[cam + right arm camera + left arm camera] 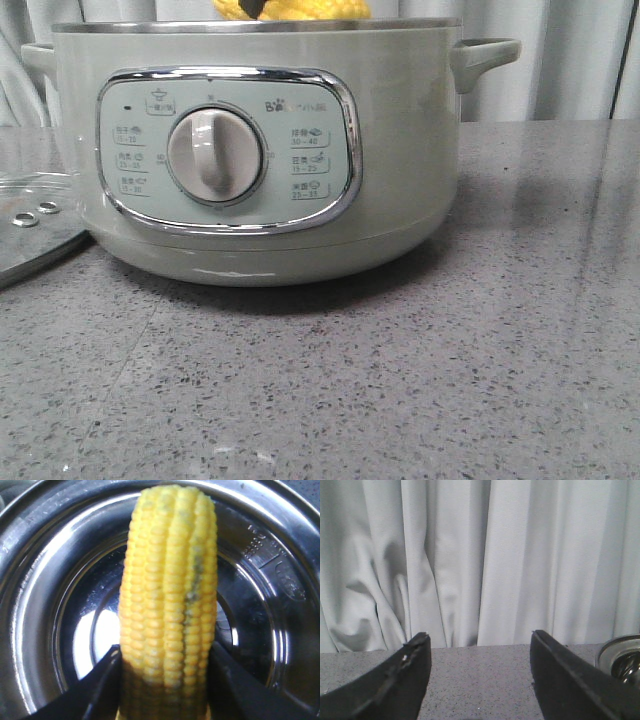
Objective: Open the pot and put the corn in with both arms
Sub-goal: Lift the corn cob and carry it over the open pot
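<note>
The pale green pot (400,150) stands open at the middle of the grey table, its dial facing me. Just above its steel rim the yellow corn (300,8) shows at the top edge of the front view. My right gripper (165,652) is shut on the corn (170,580), holding it over the pot's shiny steel bowl (50,630). My left gripper (479,637) is open with only bare tabletop between its fingers. A bit of the pot's steel rim (615,650) shows beside it in the left wrist view.
The glass lid (30,225) with its steel rim and small holes lies flat on the table left of the pot, partly out of frame. Pale curtains (470,555) hang behind the table. Speckled grey tabletop (400,380) stretches in front and to the right.
</note>
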